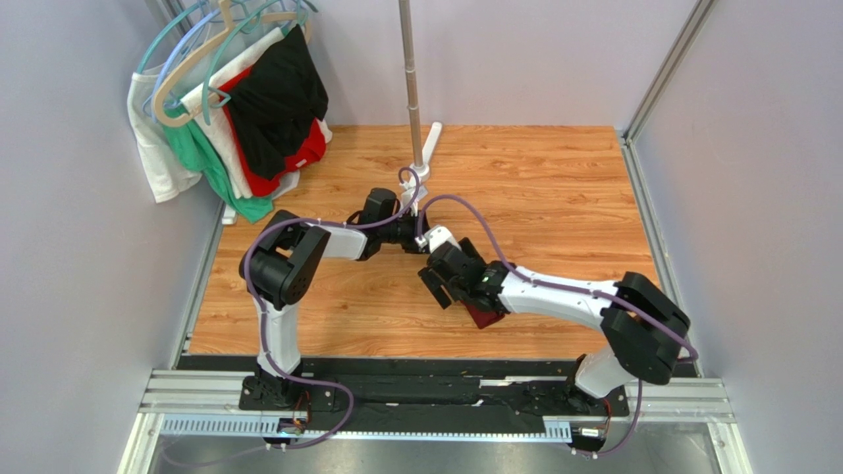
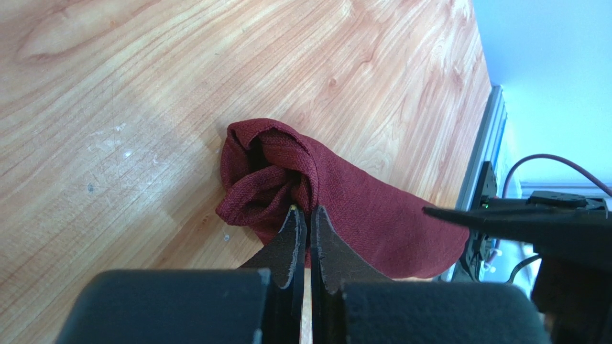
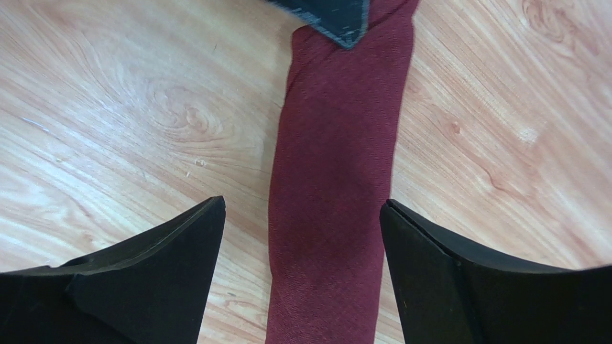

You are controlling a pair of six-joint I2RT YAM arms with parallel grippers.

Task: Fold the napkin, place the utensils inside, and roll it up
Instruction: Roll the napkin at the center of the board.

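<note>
Napkin (image 3: 334, 179) cloth is found rolled into a slim maroon tube, laid flat on the wooden table (image 1: 554, 188) near its middle, between the two wrists. No spoon is seen in any view; it is judged to be wrapped inside, though that cannot be confirmed. The right gripper (image 3: 302, 208) is poised directly above the near stretch of the roll with its jaws spread wide, one finger on each side and neither touching the cloth. The long axis of the roll is directed straight away from that wrist, across the line on which the jaws would close, so the width of the tube is what would be caught if they were brought together. The left gripper (image 2: 307, 211) is placed at the far end, where the spiral of the rolled cloth is exposed; its jaws are shut tight, with their tips set against the cloth at the edge of the spiral. Whether a fold is pinched between them cannot be told. The rolling is judged all but done. The right arm is placed nearer the body of the roll and the left nearer its spiral end, so any final tuck is better suited to the left.
</note>
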